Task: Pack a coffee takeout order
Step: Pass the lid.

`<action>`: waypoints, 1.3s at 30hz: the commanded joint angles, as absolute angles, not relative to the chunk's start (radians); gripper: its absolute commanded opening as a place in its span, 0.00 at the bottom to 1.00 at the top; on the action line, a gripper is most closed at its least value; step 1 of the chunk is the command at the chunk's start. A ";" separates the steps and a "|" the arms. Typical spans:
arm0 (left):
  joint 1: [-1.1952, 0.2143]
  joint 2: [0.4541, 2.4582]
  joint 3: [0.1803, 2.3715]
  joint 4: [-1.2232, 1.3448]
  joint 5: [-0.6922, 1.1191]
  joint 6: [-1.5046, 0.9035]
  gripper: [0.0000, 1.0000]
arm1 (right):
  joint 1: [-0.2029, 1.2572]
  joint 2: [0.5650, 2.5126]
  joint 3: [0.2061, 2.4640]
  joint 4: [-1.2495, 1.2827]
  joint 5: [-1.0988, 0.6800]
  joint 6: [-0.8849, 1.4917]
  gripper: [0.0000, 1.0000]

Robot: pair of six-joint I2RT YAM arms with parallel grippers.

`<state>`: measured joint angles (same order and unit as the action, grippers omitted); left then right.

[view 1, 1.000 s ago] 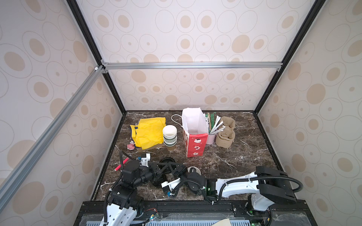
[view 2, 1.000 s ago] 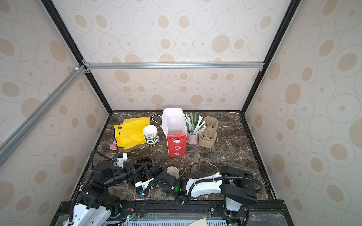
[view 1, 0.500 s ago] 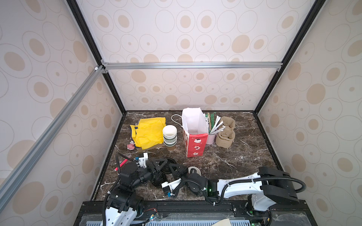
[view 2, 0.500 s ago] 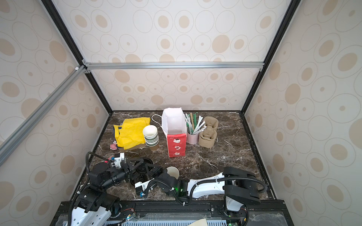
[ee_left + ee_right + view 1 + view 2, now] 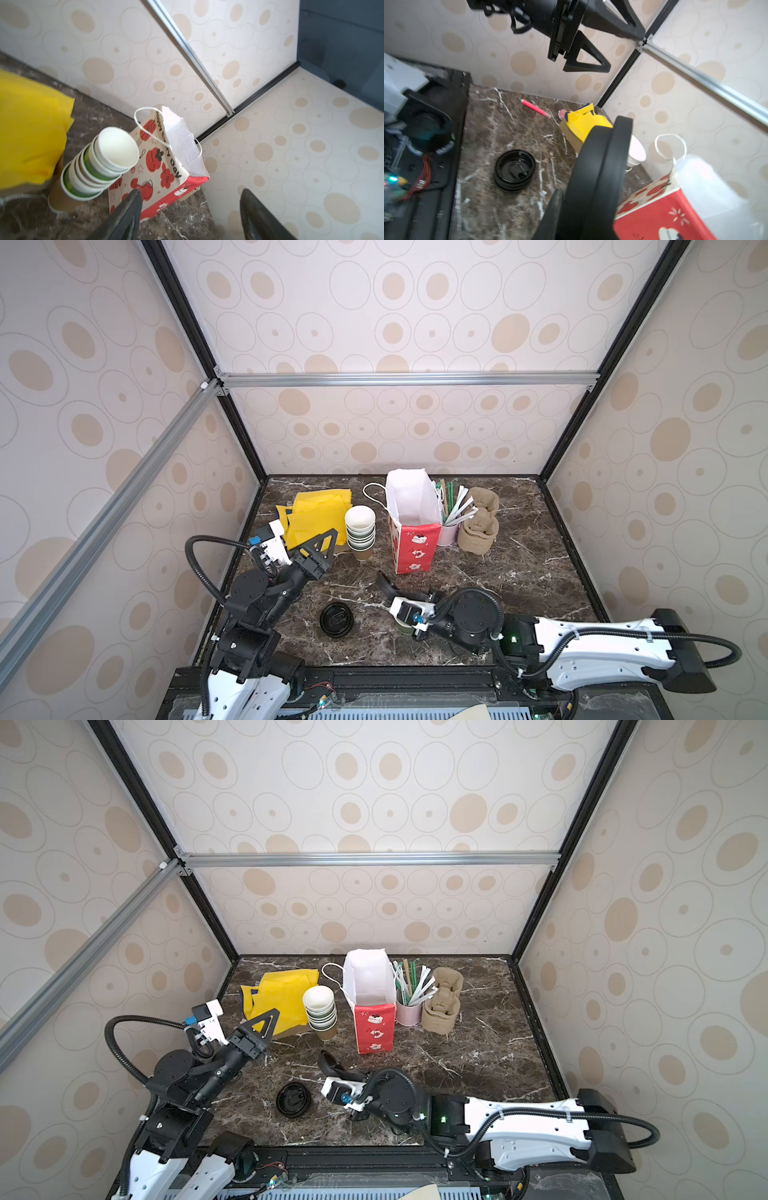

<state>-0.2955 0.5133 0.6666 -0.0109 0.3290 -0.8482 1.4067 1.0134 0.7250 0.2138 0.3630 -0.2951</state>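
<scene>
The right gripper (image 5: 388,587) has its jaws pinching a black lid (image 5: 600,166) on edge, held high over the front of the desk (image 5: 519,572). The green-sided cup (image 5: 404,627) stands under that wrist and is mostly hidden by it. The left gripper (image 5: 328,545) hangs raised near the yellow napkin (image 5: 318,514), its jaws spread and empty. The step in hand looks like capping the cup. To do it well, the wrist should draw back enough to clear the rim, then roll the lid flat, hollow side down, and centre it before lowering. A tilted lid would likely catch one side and tip the light paper cup. The free left jaws could steady the cup's wall, gently, since paper crushes. Press evenly around the rim, not at one point. Keep clear of the spare lid (image 5: 336,619) lying just beside it. The tray (image 5: 478,522) and bag (image 5: 411,510) wait at the back, close together.
</scene>
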 commanded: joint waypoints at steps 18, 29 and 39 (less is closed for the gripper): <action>-0.947 0.823 0.773 -0.007 0.123 0.344 0.69 | 0.975 0.652 0.584 -0.121 -0.189 0.581 0.11; -1.203 0.864 0.820 -0.253 0.033 0.522 0.80 | 0.973 0.651 0.495 0.059 -0.320 0.578 0.13; -1.209 0.859 0.800 -0.193 0.045 0.510 0.90 | 0.973 0.713 0.503 0.119 -0.400 0.575 0.14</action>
